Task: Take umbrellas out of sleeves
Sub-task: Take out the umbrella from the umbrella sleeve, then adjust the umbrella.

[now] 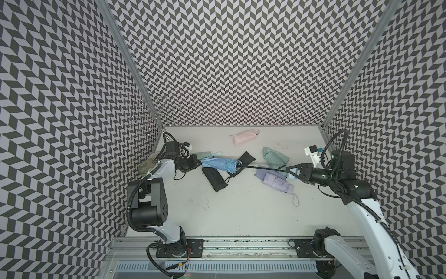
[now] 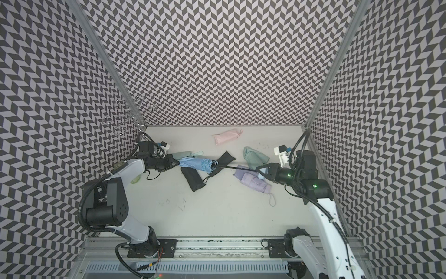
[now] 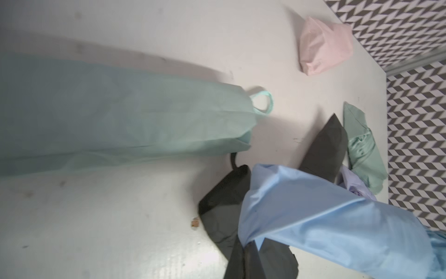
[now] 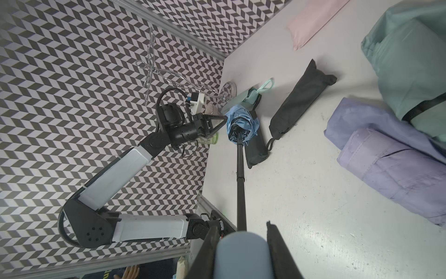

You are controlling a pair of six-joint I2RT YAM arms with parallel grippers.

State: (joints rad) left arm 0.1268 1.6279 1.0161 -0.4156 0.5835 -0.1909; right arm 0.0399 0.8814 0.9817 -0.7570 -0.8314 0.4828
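- The white table (image 1: 241,212) sits inside walls covered in a grey-and-white chevron pattern; it carries all 7 umbrellas, and no writing on anything can be read.
- The left arm (image 1: 160,169) reaches in from one side and the right arm (image 1: 362,207) from the other, and they meet over the middle of the table.
- The light blue umbrella (image 1: 217,164) hangs stretched between the 2 grippers, with its thin black shaft (image 1: 263,167) drawn out long.
- The lavender umbrella (image 1: 275,180) lies under the shaft's handle end, its wrist loop trailing toward the front.
- 1 mint umbrella (image 1: 275,157) lies just behind the lavender one; the other mint umbrella (image 1: 205,154) lies beside the left gripper.
- 1 black umbrella (image 1: 214,178) lies under the light blue fabric; the other black umbrella (image 1: 246,158) lies just behind the shaft.
- The pink umbrella (image 1: 245,137) lies alone near the back wall.
- A wire stand (image 1: 154,116) stands in the back corner.
- A clear green glass (image 4: 210,140) stands behind the left arm's wrist.
- The left gripper (image 1: 199,164) is pressed together on the fabric end of the light blue umbrella.
- The right gripper (image 4: 241,253) pinches that umbrella's rounded blue handle.
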